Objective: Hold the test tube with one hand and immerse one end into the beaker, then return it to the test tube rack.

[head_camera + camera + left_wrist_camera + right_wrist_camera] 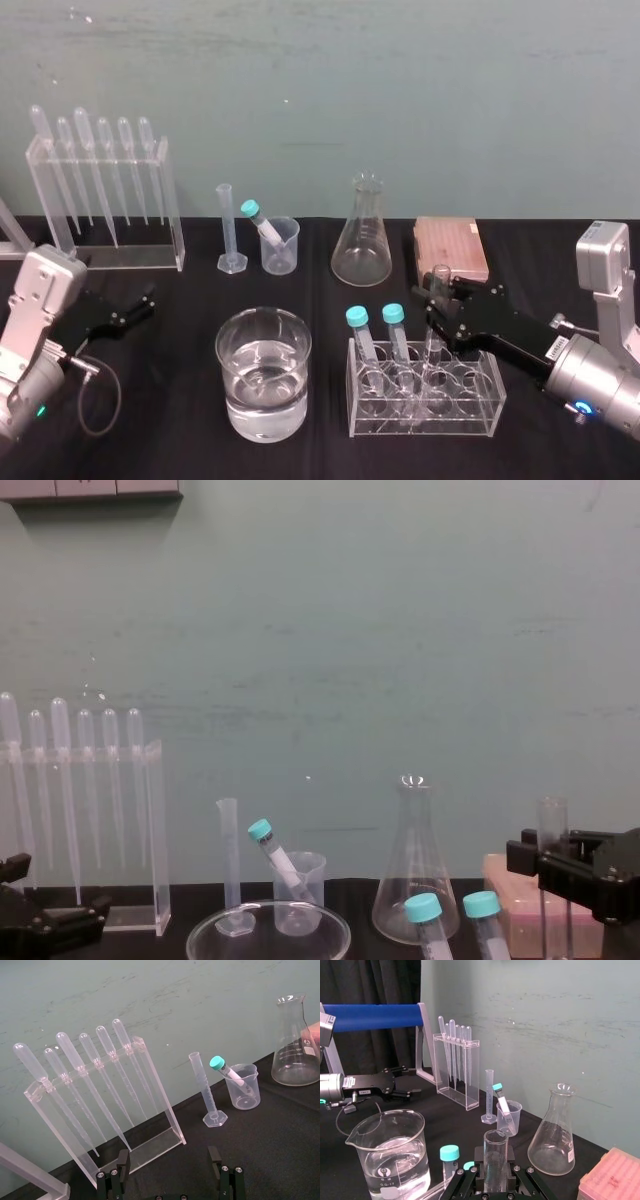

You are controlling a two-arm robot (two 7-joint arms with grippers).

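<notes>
The right claw [441, 301] was closed on the upper part of the test tube [495, 1159], its fingers [479, 1160] set against the glass on both sides. The tube's lower end stood in a slot of the clear test tube rack [482, 402], beside the two teal-capped tubes [394, 338]. The left claw [170, 1180] was parked over the table [170, 440] at the robot's left, jaws wide apart and holding nothing. The beaker [263, 372], roughly half full of water, stood just left of the rack. The following hazards were judged from this arrangement. A lift that was not straight up could have levered the tube against the slot wall and tipped or dragged the light rack. A sideways transfer begun before the tube's end cleared the rack could have struck the capped tubes (they stood directly between the tube and the beaker). The smooth, uncapped glass could have slipped in the grip. A low approach could have knocked the tube against the beaker's rim and spilled water.
</notes>
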